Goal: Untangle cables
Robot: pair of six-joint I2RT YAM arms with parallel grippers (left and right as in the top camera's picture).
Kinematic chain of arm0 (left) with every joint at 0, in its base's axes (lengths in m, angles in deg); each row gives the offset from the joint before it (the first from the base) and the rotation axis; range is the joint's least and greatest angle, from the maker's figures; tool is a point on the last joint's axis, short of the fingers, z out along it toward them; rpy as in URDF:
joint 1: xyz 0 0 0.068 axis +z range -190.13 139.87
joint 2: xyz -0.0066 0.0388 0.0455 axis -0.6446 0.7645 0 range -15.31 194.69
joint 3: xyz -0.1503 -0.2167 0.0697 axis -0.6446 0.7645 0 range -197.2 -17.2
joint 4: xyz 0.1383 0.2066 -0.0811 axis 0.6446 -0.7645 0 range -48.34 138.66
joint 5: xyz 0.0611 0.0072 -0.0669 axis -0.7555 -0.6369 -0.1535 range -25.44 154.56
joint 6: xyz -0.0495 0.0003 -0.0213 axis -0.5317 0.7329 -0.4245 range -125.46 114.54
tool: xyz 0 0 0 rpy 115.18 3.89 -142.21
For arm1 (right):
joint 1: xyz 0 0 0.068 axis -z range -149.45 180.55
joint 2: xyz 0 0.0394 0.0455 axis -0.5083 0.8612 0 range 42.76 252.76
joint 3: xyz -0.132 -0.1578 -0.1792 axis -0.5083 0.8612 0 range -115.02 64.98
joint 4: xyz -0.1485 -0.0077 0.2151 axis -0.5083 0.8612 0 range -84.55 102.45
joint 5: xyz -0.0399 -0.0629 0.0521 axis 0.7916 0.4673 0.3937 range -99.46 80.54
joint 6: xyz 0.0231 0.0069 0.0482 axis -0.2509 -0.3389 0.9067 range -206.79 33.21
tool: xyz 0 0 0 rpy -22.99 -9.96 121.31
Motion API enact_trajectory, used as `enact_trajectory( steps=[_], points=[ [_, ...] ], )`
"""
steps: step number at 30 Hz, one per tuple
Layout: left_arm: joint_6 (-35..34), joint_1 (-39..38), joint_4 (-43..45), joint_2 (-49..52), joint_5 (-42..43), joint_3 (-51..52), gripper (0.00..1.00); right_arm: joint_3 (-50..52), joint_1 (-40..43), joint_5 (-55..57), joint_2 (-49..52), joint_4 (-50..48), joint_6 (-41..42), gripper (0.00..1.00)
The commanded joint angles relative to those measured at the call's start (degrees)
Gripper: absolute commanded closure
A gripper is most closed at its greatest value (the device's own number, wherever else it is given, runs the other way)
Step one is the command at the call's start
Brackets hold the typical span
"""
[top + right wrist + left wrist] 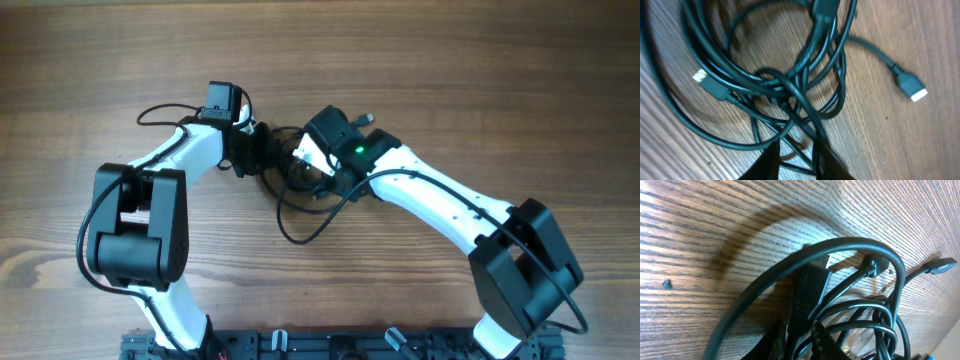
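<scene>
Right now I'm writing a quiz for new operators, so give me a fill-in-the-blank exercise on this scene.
The thin black cables lie in one ___ clump. They rest on a brown table made of ___. The small light on the white right arm glows ___. In the right wrist view, the white-tipped black plug lies toward the picture's ___ edge.
Missing words: tangled; wood; green; right.

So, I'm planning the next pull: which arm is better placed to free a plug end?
Probably right: a strand of the cables runs down to the right fingers, and a free plug lies clear of the tangle in its view.
</scene>
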Motion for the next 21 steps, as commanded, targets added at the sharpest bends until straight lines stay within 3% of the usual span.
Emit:
enact_trajectory(
  steps=[1,7,12,17,20,21],
  points=[
    [-0.4,-0.1,-0.3,1.3,-1.4,0.3,0.79,1.4,1.9,-0.7,1.5,-0.2,-0.5,0.90],
    [-0.5,-0.1,-0.3,1.3,-1.4,0.3,0.79,1.4,2.1,-5.8,1.5,-0.4,-0.5,0.96],
    [-0.5,-0.1,-0.3,1.3,-1.4,0.3,0.79,-0.2,4.4,-20.0,-1.2,1.6,-0.3,0.96],
    [-0.6,-0.1,-0.3,1.3,-1.4,0.3,0.79,-1.4,14.5,-41.4,-7.3,1.4,2.2,0.96],
    [-0.6,-0.1,-0.3,1.3,-1.4,0.3,0.79,-0.9,19.0,-44.2,-6.8,2.0,5.4,0.96],
    [-0.6,-0.1,-0.3,1.3,-1.4,0.3,0.79,0.0,19.1,-42.8,-6.8,2.3,4.6,0.85]
  ],
)
